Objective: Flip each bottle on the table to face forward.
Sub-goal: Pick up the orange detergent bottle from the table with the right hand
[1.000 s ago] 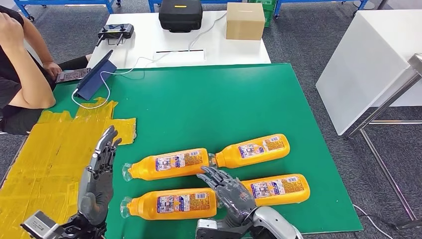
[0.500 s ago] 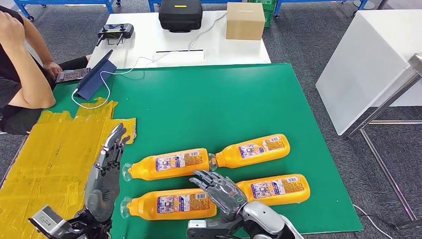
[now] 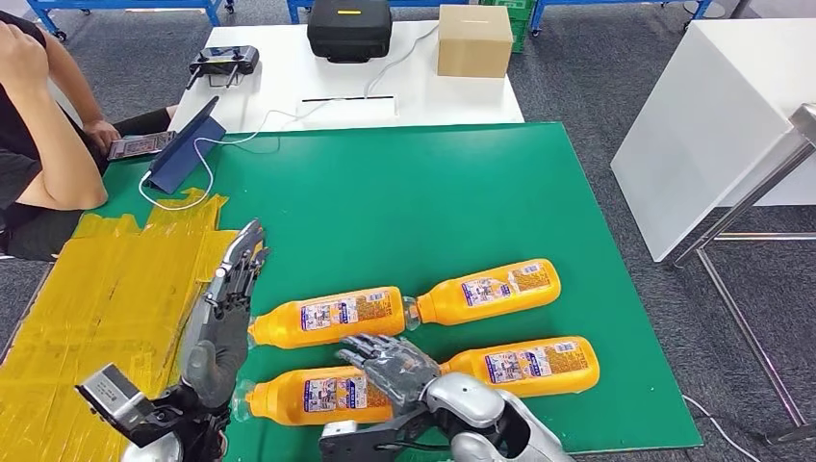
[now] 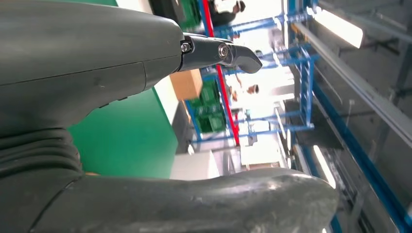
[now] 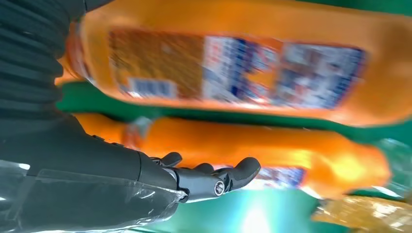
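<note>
Four orange bottles lie on their sides on the green table (image 3: 404, 192), in two rows. The back left bottle's base meets the back right bottle's neck. In the front row lie the left bottle (image 3: 308, 395) and the right bottle (image 3: 529, 366). My left hand (image 3: 226, 308) stands upright with its fingers straight, at the cap end of the back left bottle. My right hand (image 3: 395, 366) hovers with spread fingers over the base end of the front left bottle. The right wrist view has a labelled bottle (image 5: 233, 63) close above the extended fingers (image 5: 214, 182).
A yellow taped patch (image 3: 106, 298) covers the table's left side. A person (image 3: 38, 125) sits at the far left beside a tablet (image 3: 188, 144). The white table (image 3: 260, 87) behind carries a black case (image 3: 348, 29), a cardboard box (image 3: 473, 40) and a controller (image 3: 223, 63).
My left hand has moved forward and right, up to the back left bottle's cap. My right hand has slid left, from between the front bottles to over the front left bottle.
</note>
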Robot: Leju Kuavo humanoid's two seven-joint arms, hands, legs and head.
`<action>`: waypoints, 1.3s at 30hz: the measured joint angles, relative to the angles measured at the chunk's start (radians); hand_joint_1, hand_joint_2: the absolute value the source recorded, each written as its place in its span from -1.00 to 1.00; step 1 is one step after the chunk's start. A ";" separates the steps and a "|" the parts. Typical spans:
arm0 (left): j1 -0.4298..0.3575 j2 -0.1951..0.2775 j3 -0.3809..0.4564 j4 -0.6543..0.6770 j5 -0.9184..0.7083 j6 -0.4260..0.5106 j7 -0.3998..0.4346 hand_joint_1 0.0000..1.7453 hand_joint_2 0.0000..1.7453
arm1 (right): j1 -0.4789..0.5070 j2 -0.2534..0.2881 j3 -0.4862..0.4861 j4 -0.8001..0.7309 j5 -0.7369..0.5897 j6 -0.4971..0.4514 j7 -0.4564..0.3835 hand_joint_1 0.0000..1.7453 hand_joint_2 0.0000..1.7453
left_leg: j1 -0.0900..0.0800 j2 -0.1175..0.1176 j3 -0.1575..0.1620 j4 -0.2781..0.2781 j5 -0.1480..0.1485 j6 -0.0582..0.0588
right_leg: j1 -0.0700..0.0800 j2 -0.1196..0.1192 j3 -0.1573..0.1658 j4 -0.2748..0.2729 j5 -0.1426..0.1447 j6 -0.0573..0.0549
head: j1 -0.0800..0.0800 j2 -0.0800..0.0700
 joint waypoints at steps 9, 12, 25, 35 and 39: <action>-0.019 -0.003 -0.021 -0.001 0.010 0.010 0.003 -1.00 -1.00 | -0.057 0.015 0.064 0.030 -0.026 0.008 0.013 -1.00 1.00 | 0.000 0.000 -0.001 0.000 0.000 0.000 | 0.000 0.000 0.000 0.000 0.000 0.000 | 0.000 0.000; -0.028 -0.004 -0.023 -0.001 0.018 0.010 0.004 -1.00 -1.00 | -0.089 0.017 0.095 0.060 -0.028 0.049 0.016 -1.00 1.00 | 0.000 0.000 0.000 0.000 0.000 0.000 | 0.000 0.000 0.000 0.000 0.000 0.000 | 0.000 0.000; -0.050 -0.005 -0.023 0.000 0.029 0.004 0.012 -1.00 -1.00 | -0.161 0.024 0.171 0.176 -0.020 0.126 0.002 -1.00 1.00 | 0.000 0.000 0.000 0.000 0.000 0.000 | 0.000 0.000 0.000 0.000 0.000 0.000 | 0.000 0.000; -0.084 0.003 -0.008 0.038 0.044 -0.001 -0.028 -1.00 -1.00 | -0.222 0.025 0.237 0.299 0.043 0.195 -0.107 -0.95 1.00 | 0.000 0.001 0.005 0.000 0.000 0.000 | 0.000 0.001 0.004 0.000 0.000 0.000 | 0.000 0.000; -0.096 0.005 -0.004 0.054 0.044 -0.003 -0.038 -1.00 -1.00 | -0.244 0.028 0.253 0.321 0.048 0.221 -0.127 1.00 1.00 | 0.000 0.001 0.008 0.000 0.000 0.000 | 0.000 0.001 0.006 0.000 0.001 -0.001 | 0.000 0.000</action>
